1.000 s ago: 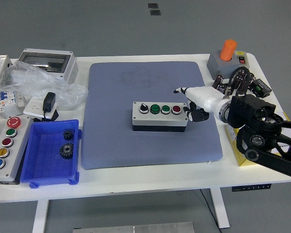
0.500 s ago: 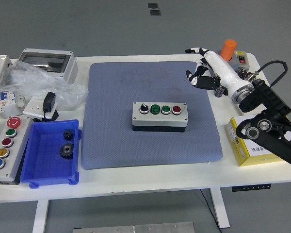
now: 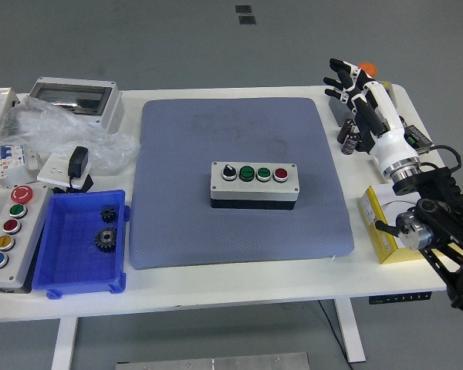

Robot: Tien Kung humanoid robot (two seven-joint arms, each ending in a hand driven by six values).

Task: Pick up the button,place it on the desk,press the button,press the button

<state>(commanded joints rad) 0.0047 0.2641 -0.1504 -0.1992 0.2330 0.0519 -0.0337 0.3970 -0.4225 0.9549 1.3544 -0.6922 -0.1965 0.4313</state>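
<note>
Right robot hand (image 3: 353, 86) now raised, fingers spread, empty, beyond button box (image 3: 255, 184) on blue mat (image 3: 239, 223).

Button box (image 3: 255, 183) centred on mat (image 3: 239, 223).

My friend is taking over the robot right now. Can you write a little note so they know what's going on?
Right hand: open, fingers spread, holding nothing, raised over the table's far right corner.
Left hand: not in view.
Button box: sits flat on the blue mat, mid-table, untouched by the hand.
Done: the box is placed on the desk.
Left: can't tell from here whether either press has happened; check before pressing.
</note>
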